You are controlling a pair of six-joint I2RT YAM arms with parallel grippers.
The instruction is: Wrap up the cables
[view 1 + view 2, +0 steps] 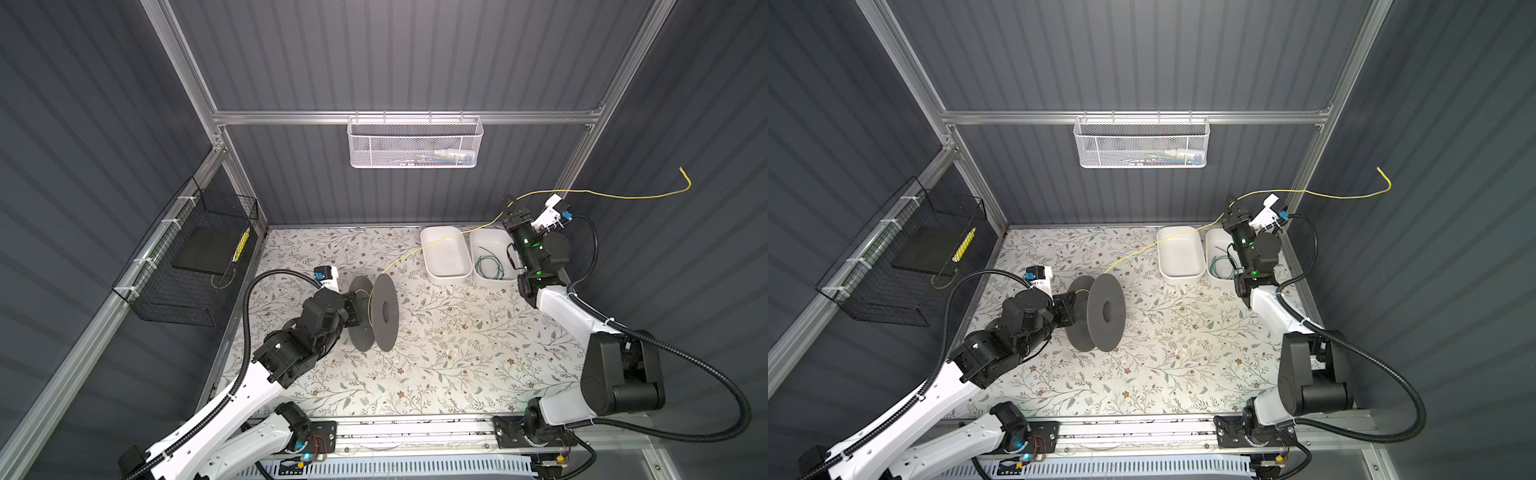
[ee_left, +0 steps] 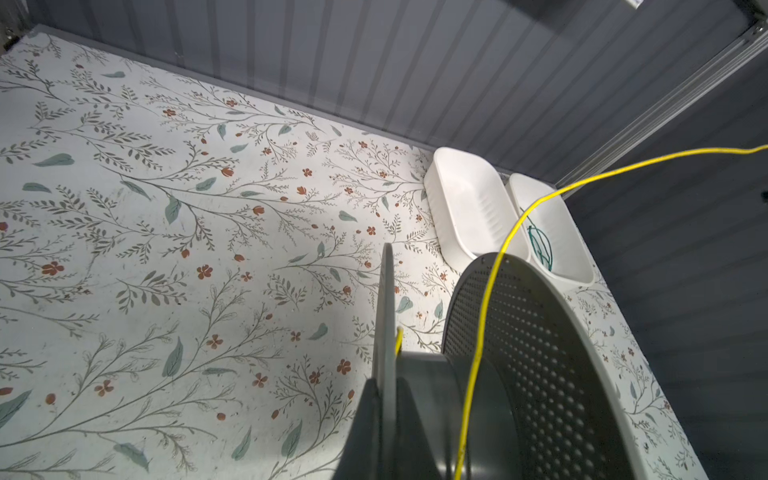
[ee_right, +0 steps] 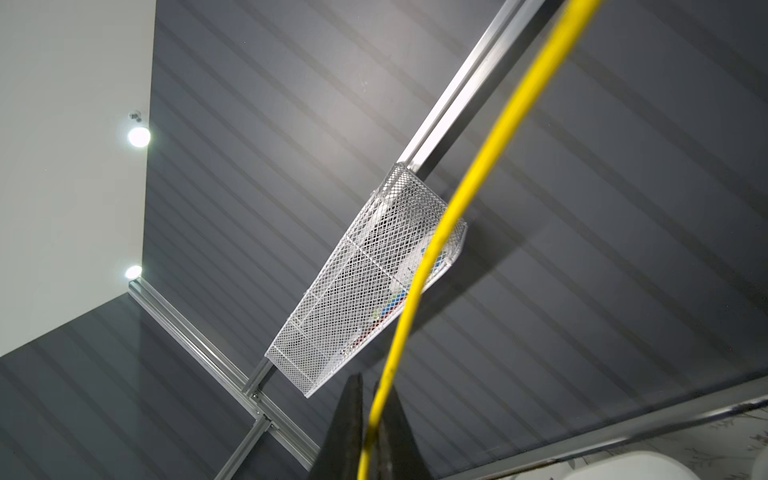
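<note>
- The right gripper (image 3: 369,380) has its jaws closed on a thin, bright yellow wire (image 3: 478,174). The wire runs up between the two dark fingers (image 3: 347,428).
- In both top views this gripper (image 1: 510,204) (image 1: 1232,203) is raised above the far right corner of the worktop (image 1: 457,353), which has a floral pattern.
- The left gripper (image 1: 358,306) has its jaws clenched on one round flange of a dark grey plastic spool (image 1: 384,309).
- The spool stands on edge, left of the worktop's middle. Whether it rests on the surface cannot be told.
- From the spool's hub the yellow wire (image 2: 490,291) climbs over the perforated inner face of the other flange (image 2: 540,374).
- The wire then slants through the air toward the far right corner to the right gripper. Its loose end reaches past the worktop's right edge and curls upward (image 1: 688,180).
- A short yellow end sticks up beside the gripped flange (image 2: 399,340).
- Two white rectangular plastic bins (image 1: 446,262) (image 1: 486,243) sit side by side at the far right corner, under the wire's slant. The one nearer the right edge holds a small coil of green wire (image 1: 490,266).
</note>
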